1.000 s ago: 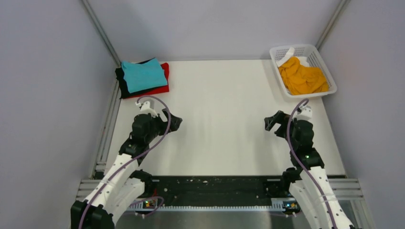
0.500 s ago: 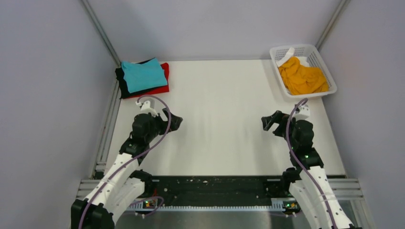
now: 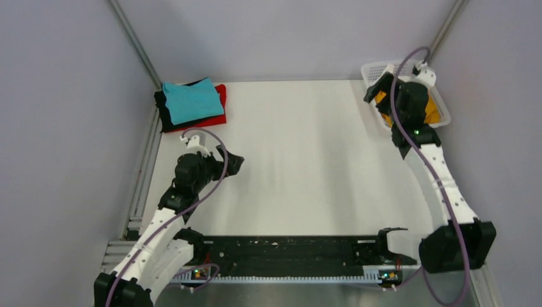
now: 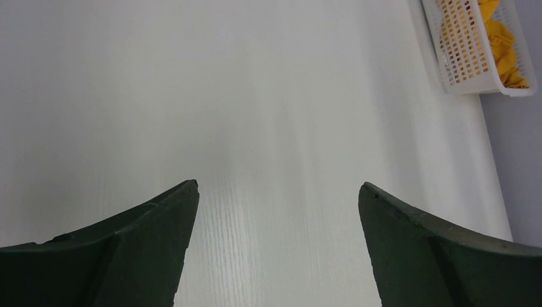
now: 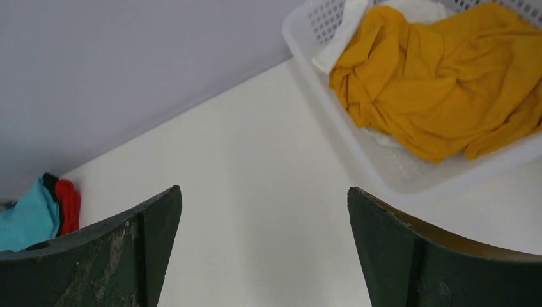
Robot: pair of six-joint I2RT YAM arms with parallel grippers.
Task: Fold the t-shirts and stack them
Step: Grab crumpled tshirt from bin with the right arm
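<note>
A folded teal t-shirt point(image 3: 192, 101) lies on top of a black one point(image 3: 163, 110) and a red one point(image 3: 217, 109) in a stack at the table's far left; the stack also shows in the right wrist view point(image 5: 32, 214). The crumpled mustard-orange t-shirt point(image 5: 441, 96) lies in the white basket point(image 5: 345, 137) at the far right, with something white under it. My right gripper point(image 3: 378, 89) is open and empty, raised beside the basket's left rim. My left gripper point(image 3: 233, 163) is open and empty over bare table at the left.
The white table point(image 3: 300, 153) lies between grey walls, with metal rails along the left edge point(image 3: 144, 173) and a black rail at the near edge point(image 3: 287, 249). The basket also shows in the left wrist view point(image 4: 473, 57).
My right arm has swung up and away from mid-table to the basket at the far right. The left arm has barely moved.
</note>
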